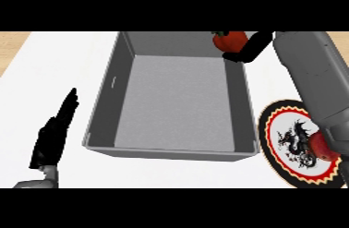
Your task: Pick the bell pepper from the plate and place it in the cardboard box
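A large grey open-topped rectangular box (174,98) sits in the middle of a white counter (48,70), its long sides running near to far. Over its far right corner, the robot's right hand (249,47), black and reaching in from a thick grey forearm (313,70) on the right, has its fingers curled around a red bell pepper with a green stem (228,40). The pepper hangs above the box's rim at that corner, up against the top edge of the view, partly hidden by the fingers.

To the right of the box, near the viewer, lies a round plate (286,116) with a black rim, a red and yellow zigzag border and a white centre bearing a black dragon-like drawing. A small red rounded object (320,144) rests on the plate's right side, partly hidden behind the forearm.

At the near left, well apart from the box, the left hand (54,135) stands on edge with its fingers straight and together, pointing away
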`<control>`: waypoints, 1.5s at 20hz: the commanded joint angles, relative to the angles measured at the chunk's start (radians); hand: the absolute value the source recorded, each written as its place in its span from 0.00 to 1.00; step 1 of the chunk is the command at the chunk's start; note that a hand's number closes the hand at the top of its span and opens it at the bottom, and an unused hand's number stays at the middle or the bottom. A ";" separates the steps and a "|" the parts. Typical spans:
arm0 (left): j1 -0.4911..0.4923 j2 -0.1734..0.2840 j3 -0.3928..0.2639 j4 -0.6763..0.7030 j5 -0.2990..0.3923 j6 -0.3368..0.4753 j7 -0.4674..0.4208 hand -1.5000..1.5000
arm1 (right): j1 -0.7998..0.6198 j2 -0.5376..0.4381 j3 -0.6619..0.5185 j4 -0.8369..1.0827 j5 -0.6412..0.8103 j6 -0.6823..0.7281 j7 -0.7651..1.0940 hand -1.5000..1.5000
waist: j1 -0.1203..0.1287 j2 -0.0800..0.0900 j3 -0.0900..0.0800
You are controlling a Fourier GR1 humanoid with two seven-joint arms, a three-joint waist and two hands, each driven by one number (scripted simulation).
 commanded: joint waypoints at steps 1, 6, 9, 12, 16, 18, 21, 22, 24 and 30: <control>0.034 -0.017 -0.019 -0.046 -0.025 0.015 0.020 0.50 | -0.022 0.105 0.023 -0.035 0.005 0.002 0.076 1.00 | -0.006 -0.002 0.000; 0.042 0.003 0.001 -0.080 -0.010 -0.008 0.049 0.50 | -0.096 0.160 0.050 -0.049 0.029 0.053 0.207 1.00 | -0.003 -0.004 0.000; 0.008 -0.016 0.002 -0.035 0.000 -0.011 0.028 0.50 | -0.037 0.264 0.103 -0.053 0.081 -0.033 0.234 1.00 | -0.009 -0.002 0.000; -0.003 -0.017 0.000 0.011 -0.032 0.005 -0.006 0.50 | -0.095 0.307 0.096 0.049 0.099 -0.041 0.245 1.00 | 0.001 0.004 0.000; 0.008 -0.037 -0.028 -0.026 -0.049 0.009 0.017 0.50 | -0.060 0.335 0.168 0.080 0.154 -0.123 0.259 1.00 | 0.003 0.003 0.000; -0.051 0.032 0.046 -0.018 0.019 -0.058 0.041 0.50 | -0.111 0.336 0.212 0.127 0.076 -0.145 0.328 1.00 | 0.019 0.005 0.000; -0.031 -0.031 -0.016 -0.013 -0.034 -0.010 0.034 0.50 | -0.075 0.337 0.258 0.206 0.022 -0.169 0.332 0.00 | 0.028 0.008 0.000; 0.019 -0.017 0.001 0.023 -0.010 -0.036 -0.072 0.50 | -0.072 0.337 0.281 0.208 -0.019 -0.192 0.337 0.00 | 0.038 0.009 -0.001; -0.085 -0.008 0.000 0.007 -0.015 -0.042 0.040 0.50 | -0.055 0.337 0.352 0.226 -0.064 -0.278 0.314 0.00 | 0.051 0.013 0.000; -0.013 -0.005 0.008 -0.032 0.001 -0.056 0.022 0.50 | -0.085 0.338 0.293 0.246 -0.248 -0.255 0.308 0.00 | 0.055 0.012 0.000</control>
